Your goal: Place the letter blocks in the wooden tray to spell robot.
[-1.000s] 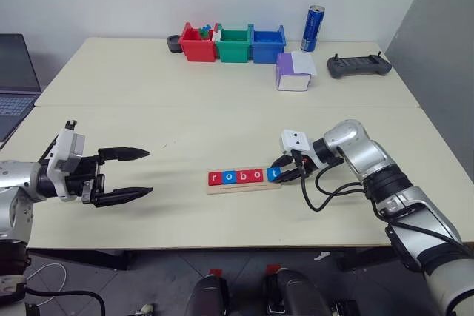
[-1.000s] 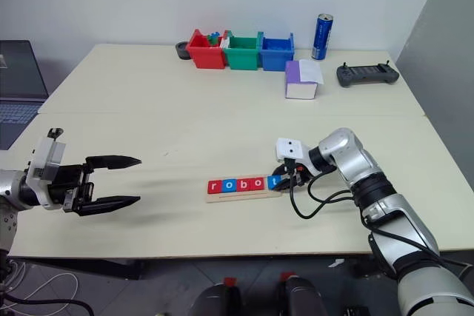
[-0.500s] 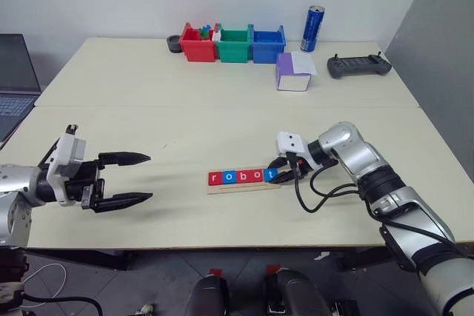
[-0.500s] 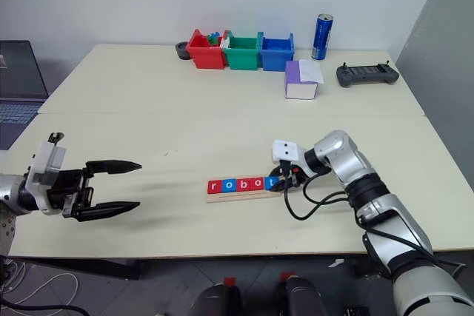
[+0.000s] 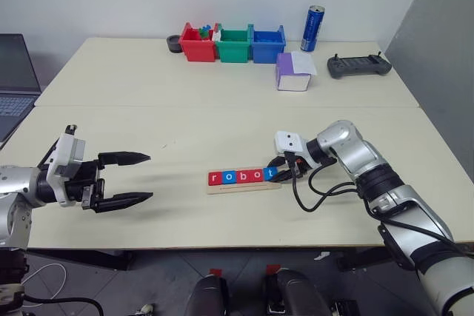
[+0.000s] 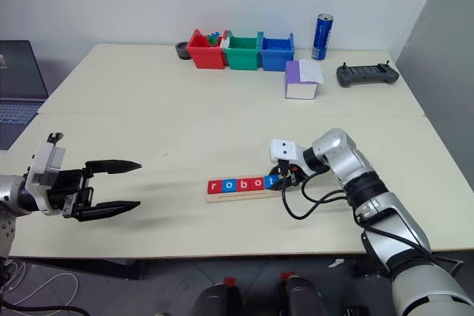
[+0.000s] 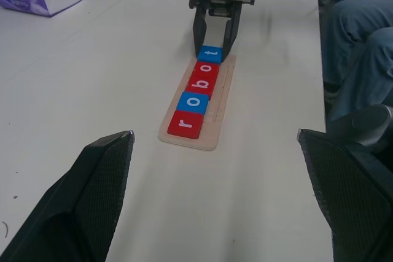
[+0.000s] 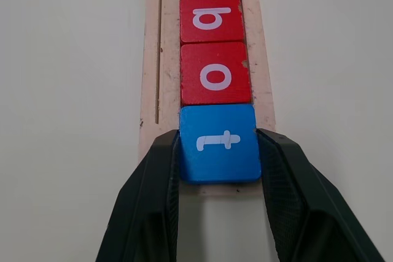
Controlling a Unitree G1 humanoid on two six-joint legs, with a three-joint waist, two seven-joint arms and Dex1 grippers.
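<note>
- Left eye view: the tray (image 5: pixel 244 181) lies on the table (image 5: pixel 222 120) carrying five blocks (image 5: pixel 237 177) that read "robot". Against a second ago, the right claw (image 5: pixel 280 172) sits slightly further left at the "t" block (image 5: pixel 272 174); the left claw (image 5: pixel 129 177) stays put, fingers spread and empty.
- Right eye view: same layout (nothing extra).
- Left wrist view: unlike the head views, it shows the right claw's fingers straddling the "t" end of the tray.
- Right wrist view: both fingers (image 8: pixel 149 207) press the "t" block's sides, pinching it while it touches the red "o" (image 8: pixel 215 73) in the groove.
</note>
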